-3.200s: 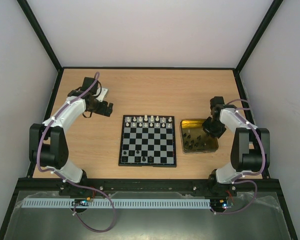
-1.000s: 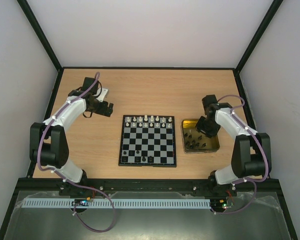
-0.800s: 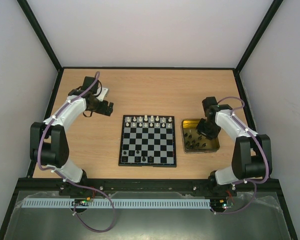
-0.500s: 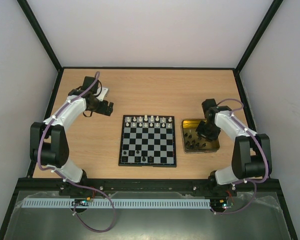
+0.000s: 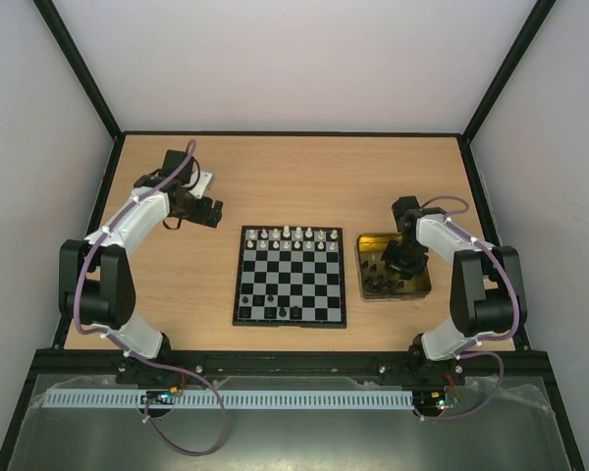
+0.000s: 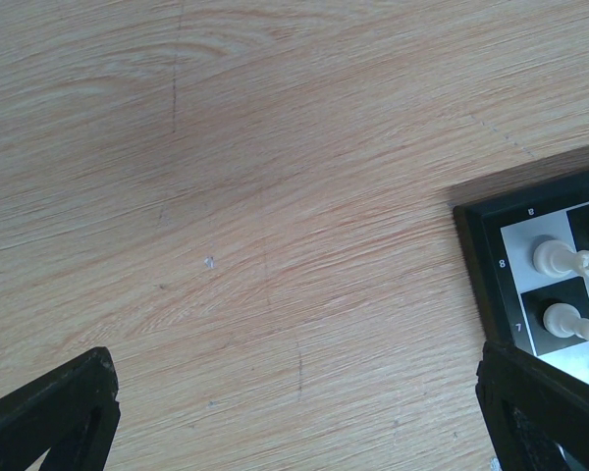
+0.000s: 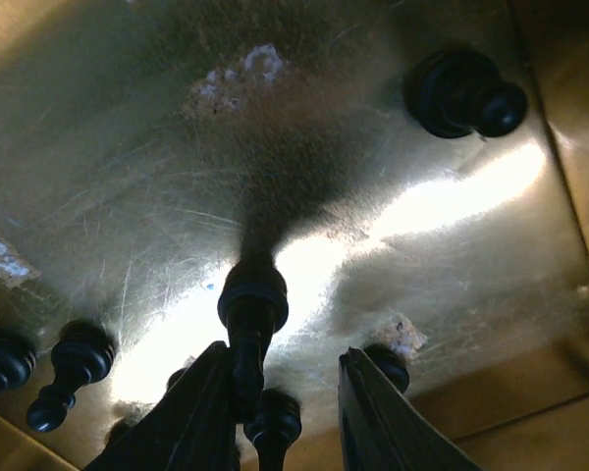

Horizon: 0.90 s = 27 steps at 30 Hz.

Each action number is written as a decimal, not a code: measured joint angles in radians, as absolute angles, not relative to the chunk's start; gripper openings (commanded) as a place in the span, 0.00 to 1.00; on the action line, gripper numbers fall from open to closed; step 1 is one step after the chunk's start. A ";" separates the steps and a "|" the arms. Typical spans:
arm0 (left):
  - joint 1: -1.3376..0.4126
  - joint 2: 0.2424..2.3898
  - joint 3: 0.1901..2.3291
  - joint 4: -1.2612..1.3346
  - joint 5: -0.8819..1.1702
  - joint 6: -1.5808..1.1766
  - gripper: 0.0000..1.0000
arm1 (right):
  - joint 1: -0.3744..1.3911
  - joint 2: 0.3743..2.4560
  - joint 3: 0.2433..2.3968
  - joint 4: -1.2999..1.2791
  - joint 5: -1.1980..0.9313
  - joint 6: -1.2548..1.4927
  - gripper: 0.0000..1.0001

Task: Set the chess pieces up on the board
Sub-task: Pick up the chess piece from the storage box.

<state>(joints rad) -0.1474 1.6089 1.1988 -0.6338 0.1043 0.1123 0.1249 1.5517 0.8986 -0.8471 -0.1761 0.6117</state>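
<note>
While the right hand (image 7: 282, 358) hangs low in the gold tray (image 7: 452, 245), fingers apart with a black piece (image 7: 252, 304) between them, the left hand (image 5: 208, 211) sits wide open over the tabletop (image 5: 275, 177) beside the board (image 5: 290, 280), where white pieces (image 5: 296, 235) line the far rows.

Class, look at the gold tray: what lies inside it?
The gold tray holds black chess pieces. The right gripper reaches in; a black piece is between its fingers.
</note>
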 measured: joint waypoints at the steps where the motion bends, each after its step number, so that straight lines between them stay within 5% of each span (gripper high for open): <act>1: -0.147 1.609 1.199 -0.634 0.104 0.112 0.99 | 0.125 1.560 0.899 -0.843 -0.176 0.610 0.24; 7: -0.147 1.609 1.199 -0.633 0.104 0.112 0.99 | 0.125 1.591 0.902 -0.827 -0.175 0.606 0.03; 27: -0.148 1.609 1.199 -0.634 0.105 0.112 0.99 | 0.258 1.487 1.114 -0.982 -0.060 0.614 0.02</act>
<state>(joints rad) -0.1478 1.6089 1.1988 -0.6338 0.1047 0.1123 0.2581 1.4872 1.1145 -0.9825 -0.0597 0.6144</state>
